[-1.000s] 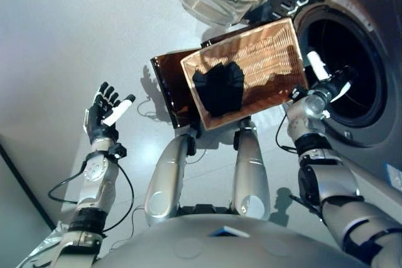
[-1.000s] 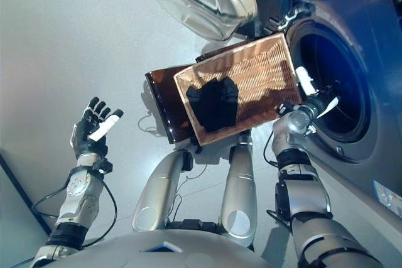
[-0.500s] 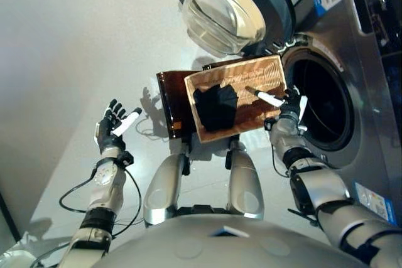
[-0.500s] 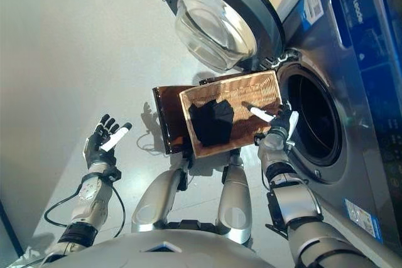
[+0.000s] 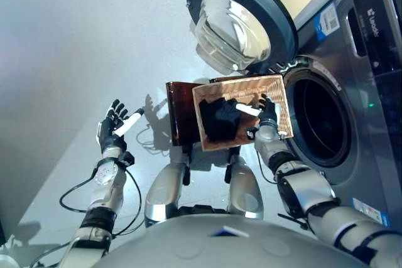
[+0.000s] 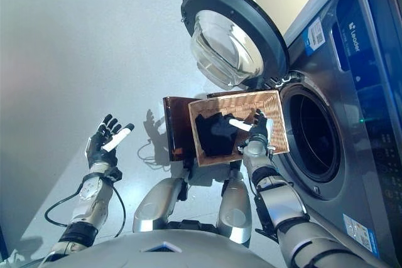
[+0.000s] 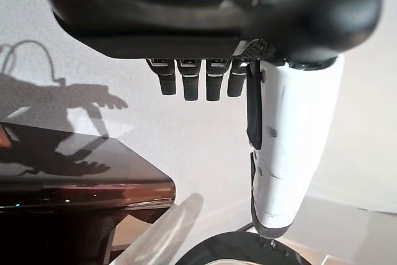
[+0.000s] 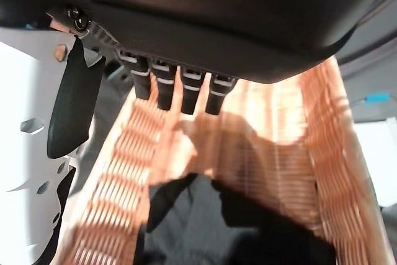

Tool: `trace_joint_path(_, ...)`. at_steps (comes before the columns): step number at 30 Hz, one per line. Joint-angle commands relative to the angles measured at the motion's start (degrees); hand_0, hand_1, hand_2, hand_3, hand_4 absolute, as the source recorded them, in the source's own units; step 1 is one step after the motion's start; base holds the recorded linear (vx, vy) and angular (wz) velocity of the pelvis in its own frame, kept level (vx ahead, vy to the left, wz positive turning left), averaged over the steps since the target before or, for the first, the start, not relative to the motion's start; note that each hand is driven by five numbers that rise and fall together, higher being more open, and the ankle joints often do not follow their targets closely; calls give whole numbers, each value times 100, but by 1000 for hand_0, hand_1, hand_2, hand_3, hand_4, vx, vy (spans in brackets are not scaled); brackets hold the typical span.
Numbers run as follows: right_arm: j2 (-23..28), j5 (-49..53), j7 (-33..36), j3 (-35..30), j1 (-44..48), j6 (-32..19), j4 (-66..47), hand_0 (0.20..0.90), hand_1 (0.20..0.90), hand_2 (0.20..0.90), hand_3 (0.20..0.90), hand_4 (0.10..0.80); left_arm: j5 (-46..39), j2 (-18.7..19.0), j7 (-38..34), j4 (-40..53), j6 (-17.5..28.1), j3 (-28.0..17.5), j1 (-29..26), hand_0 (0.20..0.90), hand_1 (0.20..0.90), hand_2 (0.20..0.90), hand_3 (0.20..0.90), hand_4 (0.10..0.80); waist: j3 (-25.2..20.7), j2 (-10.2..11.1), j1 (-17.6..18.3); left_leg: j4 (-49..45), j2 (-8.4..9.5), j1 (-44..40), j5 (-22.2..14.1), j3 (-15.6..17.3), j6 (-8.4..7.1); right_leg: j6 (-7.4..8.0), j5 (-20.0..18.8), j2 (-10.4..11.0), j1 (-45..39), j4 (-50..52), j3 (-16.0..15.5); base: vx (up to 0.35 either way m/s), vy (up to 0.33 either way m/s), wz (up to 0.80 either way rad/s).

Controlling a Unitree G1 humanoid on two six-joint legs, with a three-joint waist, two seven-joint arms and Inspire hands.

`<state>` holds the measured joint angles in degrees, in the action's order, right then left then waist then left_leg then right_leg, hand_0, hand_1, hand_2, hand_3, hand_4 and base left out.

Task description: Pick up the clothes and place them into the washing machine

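Dark garment [image 5: 220, 119] lies crumpled in the wicker basket [image 5: 276, 89] beside the open washing machine [image 5: 326, 123]. Right hand [image 5: 267, 112] hovers above it, fingers straight, empty. Left hand [image 5: 113, 125] idle, released. Cloth judged soft, light; pinch a raised fold

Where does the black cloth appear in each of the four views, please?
Left eye view: black cloth in the woven basket, centre.
Right eye view: centre too, beside the right hand.
Left wrist view: not in it.
Right wrist view: low in the picture, past the fingers.
Shared landmark: the basket.
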<state>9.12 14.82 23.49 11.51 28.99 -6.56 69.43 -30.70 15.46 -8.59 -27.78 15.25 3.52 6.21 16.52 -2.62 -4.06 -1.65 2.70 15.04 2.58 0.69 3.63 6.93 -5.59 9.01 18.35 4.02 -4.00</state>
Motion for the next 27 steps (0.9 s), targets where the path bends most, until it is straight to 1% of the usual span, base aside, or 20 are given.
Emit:
trace_joint_path(1, 85, -369, -39, 297, 74, -103, -20, 900, 900, 900, 900, 800, 196, 235, 97, 333, 269, -6, 25, 900, 900, 900, 900, 800, -276, 69, -80, -223, 106, 84, -229, 3, -326, 42, -93, 48, 144, 107, -76, 0, 0, 0)
trace_joint_path(2, 84, -393, -28, 321, 71, -105, -42, 900, 900, 900, 900, 800, 203, 255, 108, 340, 278, 0, 16, 900, 900, 900, 900, 800, -267, 76, -70, -272, 106, 110, -249, -2, -324, 41, -79, 55, 169, 137, -78, -67, -3, 0)
trace_joint_path(3, 96, -429, 1, 344, 125, -107, -93, 900, 900, 900, 900, 800, 203, 290, 90, 411, 301, 5, -13, 900, 900, 900, 900, 800, -177, 79, -57, -567, 118, 249, -357, 21, -303, 24, -22, 77, 305, 361, -72, -69, -3, -1)
trace_joint_path(4, 95, -430, 1, 343, 127, -106, -93, 900, 900, 900, 900, 800, 203, 290, 90, 411, 301, 4, -16, 900, 900, 900, 900, 800, -182, 80, -59, -592, 118, 271, -370, 24, -302, 25, -15, 78, 324, 378, -68, -142, 15, 0)
trace_joint_path(5, 123, -496, 74, 352, 199, -103, -140, 900, 900, 900, 900, 800, 220, 318, 59, 483, 311, 9, -51, 900, 900, 900, 900, 800, -9, 48, -38, -1059, 146, 494, -552, 80, -260, -20, 85, 83, 514, 730, -6, -128, 26, 1)
trace_joint_path(6, 137, -547, 120, 362, 244, -104, -176, 900, 900, 900, 900, 800, 207, 325, 41, 490, 308, 0, -73, 900, 900, 900, 900, 800, 76, 24, -18, -1277, 168, 628, -657, 84, -236, -46, 162, 72, 636, 929, 46, -127, 26, 2)
trace_joint_path(7, 137, -547, 120, 362, 245, -103, -176, 900, 900, 900, 900, 800, 207, 325, 41, 490, 308, 0, -74, 900, 900, 900, 900, 800, 73, 24, -19, -1288, 168, 638, -662, 85, -235, -46, 166, 71, 646, 937, 48, -87, 16, 2)
trace_joint_path(8, 155, -601, 147, 390, 283, -106, -265, 900, 900, 900, 900, 800, 187, 338, 40, 568, 316, -9, -60, 900, 900, 900, 900, 800, 144, 0, -13, -1520, 173, 789, -726, 96, -223, -72, 231, 79, 768, 1141, 58, -104, 14, 2)
trace_joint_path(9, 233, -838, 215, 530, 331, -91, -627, 900, 900, 900, 900, 800, 190, 390, 37, 675, 319, -66, -8, 900, 900, 900, 900, 800, 244, -30, 46, -1924, 184, 1046, -881, 126, -211, -131, 373, 38, 1023, 1516, 151, -103, 14, 1)
trace_joint_path(10, 233, -839, 216, 531, 329, -90, -629, 900, 900, 900, 900, 800, 190, 390, 37, 676, 318, -67, -7, 900, 900, 900, 900, 800, 237, -30, 46, -1936, 183, 1059, -887, 127, -211, -131, 377, 37, 1035, 1525, 153, -87, 18, -2)
trace_joint_path(13, 375, -1248, 336, 676, 247, -16, -1214, 900, 900, 900, 900, 800, 245, 409, 8, 707, 279, -154, 75, 900, 900, 900, 900, 800, 300, -41, 118, -2459, 146, 1430, -1057, 218, -203, -223, 586, 7, 1390, 2007, 202, -66, 8, 0)
trace_joint_path(14, 471, -1438, 367, 695, 150, 27, -1575, 900, 900, 900, 900, 800, 275, 378, -10, 688, 256, -221, 146, 900, 900, 900, 900, 800, 294, -45, 157, -2698, 142, 1627, -1160, 236, -187, -259, 690, -8, 1608, 2258, 247, -50, 11, 3)
trace_joint_path(15, 472, -1439, 367, 695, 146, 29, -1579, 900, 900, 900, 900, 800, 275, 377, -11, 689, 255, -220, 148, 900, 900, 900, 900, 800, 285, -45, 156, -2707, 142, 1640, -1164, 237, -187, -259, 693, -9, 1621, 2266, 248, -55, 9, 2)
trace_joint_path(18, 564, -1664, 371, 752, 51, 99, -2050, 900, 900, 900, 900, 800, 319, 375, -37, 759, 216, -267, 184, 900, 900, 900, 900, 800, 284, -37, 213, -3091, 111, 1923, -1327, 290, -183, -315, 840, -29, 1926, 2626, 301, -36, -2, 0)
trace_joint_path(19, 573, -1699, 351, 750, 0, 117, -2125, 900, 900, 900, 900, 800, 323, 372, -44, 775, 206, -295, 211, 900, 900, 900, 900, 800, 297, -61, 212, -3314, 84, 1934, -1585, 276, -201, -307, 1068, -63, 1972, 2886, 340, 0, 0, 0)
trace_joint_path(23, 538, -1897, 315, 863, 83, 214, -2089, 900, 900, 900, 900, 800, 361, 376, -72, 735, 189, -300, 175, 900, 900, 900, 900, 800, 322, -75, 201, -3814, 61, 2215, -1807, 345, -166, -363, 1238, -70, 2265, 3364, 435, -48, 22, -2)
trace_joint_path(27, 273, -1966, 316, 990, 356, 285, -1702, 900, 900, 900, 900, 800, 310, 375, -49, 878, 195, -240, 147, 900, 900, 900, 900, 800, 360, -159, 159, -4065, 112, 2408, -1912, 402, -123, -374, 1294, -35, 2500, 3644, 491, -55, 55, -13)
